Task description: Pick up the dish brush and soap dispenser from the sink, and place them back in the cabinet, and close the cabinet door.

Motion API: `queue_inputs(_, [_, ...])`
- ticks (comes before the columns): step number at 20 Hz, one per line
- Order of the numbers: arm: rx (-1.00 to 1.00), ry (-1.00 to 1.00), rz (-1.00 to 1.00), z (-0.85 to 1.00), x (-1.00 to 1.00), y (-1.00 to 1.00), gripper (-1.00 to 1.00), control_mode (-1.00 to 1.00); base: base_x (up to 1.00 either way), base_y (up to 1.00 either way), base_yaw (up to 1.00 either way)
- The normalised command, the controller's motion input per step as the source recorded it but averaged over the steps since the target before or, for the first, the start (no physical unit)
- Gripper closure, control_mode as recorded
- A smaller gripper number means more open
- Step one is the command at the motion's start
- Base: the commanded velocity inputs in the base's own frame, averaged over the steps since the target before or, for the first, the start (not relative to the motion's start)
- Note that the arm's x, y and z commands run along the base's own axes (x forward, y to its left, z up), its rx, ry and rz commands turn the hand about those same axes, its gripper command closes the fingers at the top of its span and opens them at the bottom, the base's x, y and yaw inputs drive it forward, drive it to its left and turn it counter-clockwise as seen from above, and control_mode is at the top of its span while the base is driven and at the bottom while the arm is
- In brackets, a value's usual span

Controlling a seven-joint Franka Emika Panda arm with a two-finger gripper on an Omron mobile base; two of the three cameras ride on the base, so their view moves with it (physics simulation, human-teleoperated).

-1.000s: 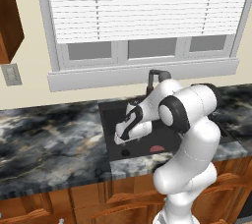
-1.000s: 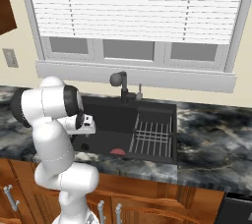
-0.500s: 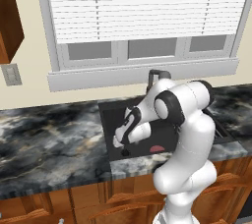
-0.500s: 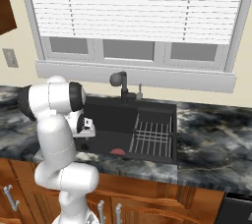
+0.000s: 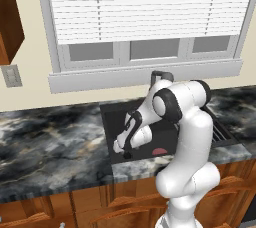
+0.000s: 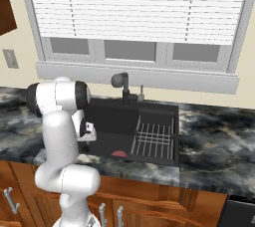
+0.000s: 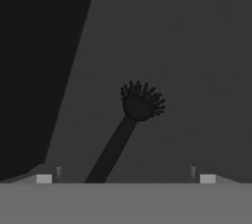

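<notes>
The white arm bends down into the black rectangular recessed sink (image 5: 112,117), its two-finger gripper (image 5: 121,151) low over the left near part of the basin with the jaws spread wide and nothing between them. Seen from the hand, the dish brush with its thin dark handle and bristled round head (image 7: 129,121) lies flat on the basin floor just ahead of the gripper (image 7: 125,175), the handle running back between the two fingertips and the head pointing away. A reddish-pink low item (image 6: 119,154) sits on the sink floor near the front wall, right of the gripper (image 6: 87,144) and left of the wire rack (image 6: 154,139). The dark faucet (image 6: 121,84) stands at the far rim
</notes>
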Motion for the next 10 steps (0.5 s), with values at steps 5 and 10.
queue_inputs(5, [0.0, 0.0, 0.0, -0.21, 0.0, 0.0, -1.0, -1.0, 0.0, 0.0, 0.0])
queue_inputs(10, [0.0, 0.0, 0.0, -0.26, 0.0, 0.0, -1.0, -1.0, 0.0, 0.0, 0.0])
